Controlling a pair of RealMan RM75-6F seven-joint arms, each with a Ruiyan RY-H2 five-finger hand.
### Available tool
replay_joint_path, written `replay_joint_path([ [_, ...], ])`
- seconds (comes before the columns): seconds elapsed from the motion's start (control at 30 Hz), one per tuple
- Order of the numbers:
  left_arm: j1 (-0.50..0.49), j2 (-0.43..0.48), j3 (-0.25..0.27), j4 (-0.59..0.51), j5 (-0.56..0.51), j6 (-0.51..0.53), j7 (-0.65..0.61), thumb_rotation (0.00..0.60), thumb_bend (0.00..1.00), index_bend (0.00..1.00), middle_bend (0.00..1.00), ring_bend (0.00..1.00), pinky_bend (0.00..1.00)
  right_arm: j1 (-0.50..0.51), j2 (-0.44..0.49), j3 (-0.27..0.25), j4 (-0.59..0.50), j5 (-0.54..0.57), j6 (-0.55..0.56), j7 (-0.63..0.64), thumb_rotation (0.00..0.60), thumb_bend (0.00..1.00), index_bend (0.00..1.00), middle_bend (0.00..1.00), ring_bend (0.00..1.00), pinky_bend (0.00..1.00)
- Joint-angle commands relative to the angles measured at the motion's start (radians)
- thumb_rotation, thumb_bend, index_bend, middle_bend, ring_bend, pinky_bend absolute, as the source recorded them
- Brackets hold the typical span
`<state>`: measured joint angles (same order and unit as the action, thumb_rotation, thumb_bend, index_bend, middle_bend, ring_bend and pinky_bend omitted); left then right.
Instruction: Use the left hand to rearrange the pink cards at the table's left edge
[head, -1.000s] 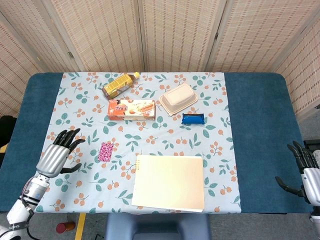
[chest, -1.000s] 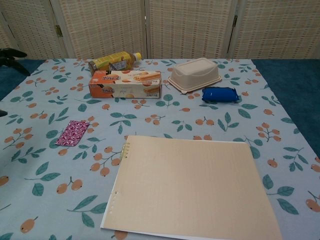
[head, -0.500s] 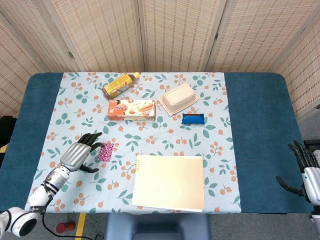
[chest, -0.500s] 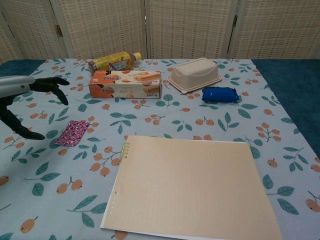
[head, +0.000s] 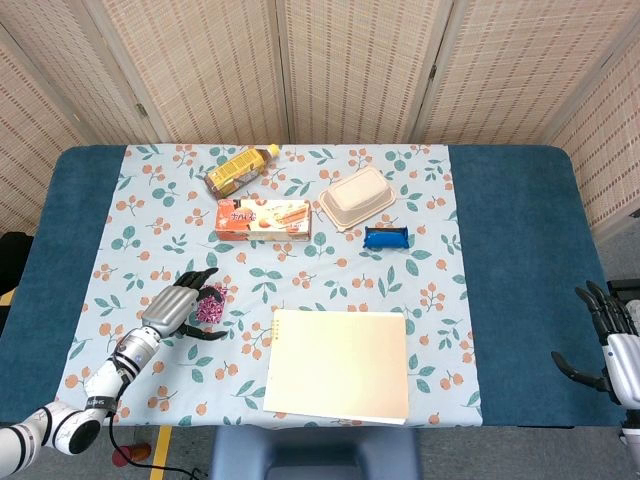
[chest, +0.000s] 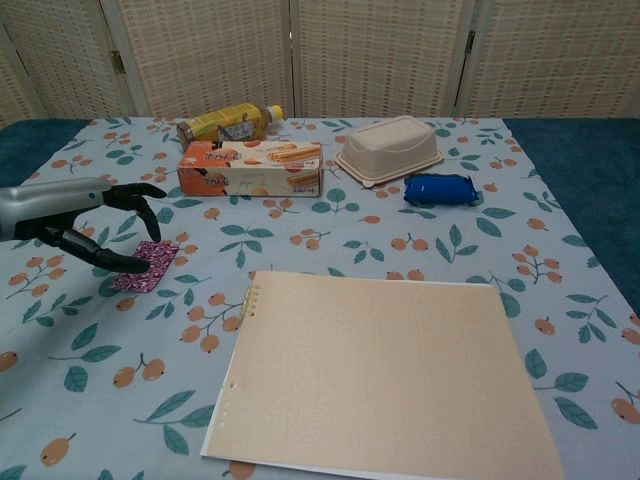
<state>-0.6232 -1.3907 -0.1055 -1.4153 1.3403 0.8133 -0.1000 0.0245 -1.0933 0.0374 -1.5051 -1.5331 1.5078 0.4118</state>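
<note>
The pink patterned cards (head: 211, 305) (chest: 150, 268) lie flat on the floral cloth, left of the notebook. My left hand (head: 183, 306) (chest: 85, 217) hovers right over them with its fingers spread and nothing held; its fingertips reach above the cards and partly hide them in the head view. My right hand (head: 612, 345) hangs off the table's right edge, fingers apart and empty.
A beige notebook (head: 338, 363) lies near the front edge. Behind the cards stand an orange biscuit box (head: 263, 218), a yellow bottle on its side (head: 238, 170), a beige lidded container (head: 355, 197) and a blue packet (head: 386, 238).
My left hand has moved rightward from the left side of the cloth until its fingers are over the pink cards. The cards and right hand have not moved.
</note>
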Motion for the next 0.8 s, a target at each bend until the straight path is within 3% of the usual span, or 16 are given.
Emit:
replay_joint_path([
  [0.03,-0.005,-0.028,0.005,0.031,-0.017,-0.006,0.006,0.313,0.14,0.35,0.00,0.00,0.00,-0.001,0.000,-0.001,0.001,0.000,-0.001,0.001,0.600,0.28,0.04,0.00,0.00,0.00],
  [0.8,-0.023,-0.094,0.036,0.120,-0.075,-0.041,0.086,0.303,0.14,0.31,0.00,0.00,0.00,-0.003,-0.010,-0.002,0.011,0.006,-0.010,0.009,0.600,0.28,0.04,0.00,0.00,0.00],
])
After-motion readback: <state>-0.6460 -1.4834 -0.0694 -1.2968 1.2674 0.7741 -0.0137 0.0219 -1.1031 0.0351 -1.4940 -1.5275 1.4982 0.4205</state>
